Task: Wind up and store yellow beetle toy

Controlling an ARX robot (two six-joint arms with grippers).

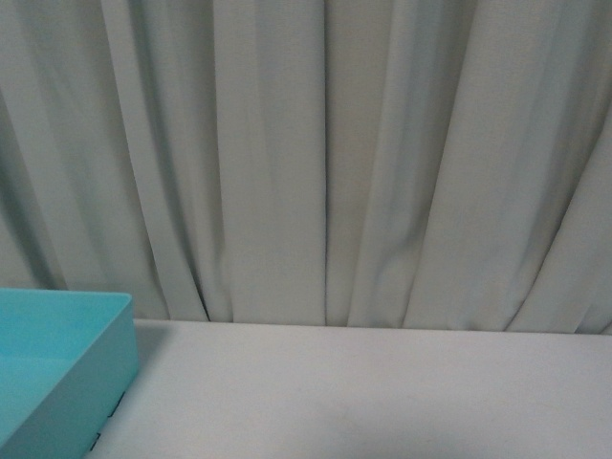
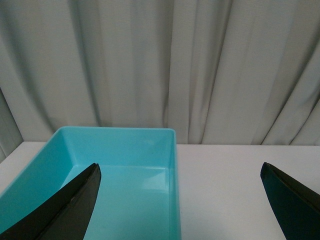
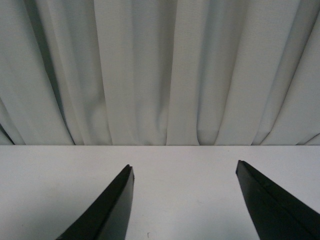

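The yellow beetle toy is out of view in all three views. My left gripper [image 2: 180,172] is open, its two dark fingers spread wide above the right wall of a turquoise bin [image 2: 171,150], with nothing between them. My right gripper [image 3: 184,167] is also open over bare white table [image 3: 180,200], holding nothing. Neither arm shows in the front view.
The turquoise bin [image 1: 115,335] sits at the table's left and looks empty inside. The white table [image 1: 382,392] ends at a grey pleated curtain [image 1: 325,153] that fills the background in every view.
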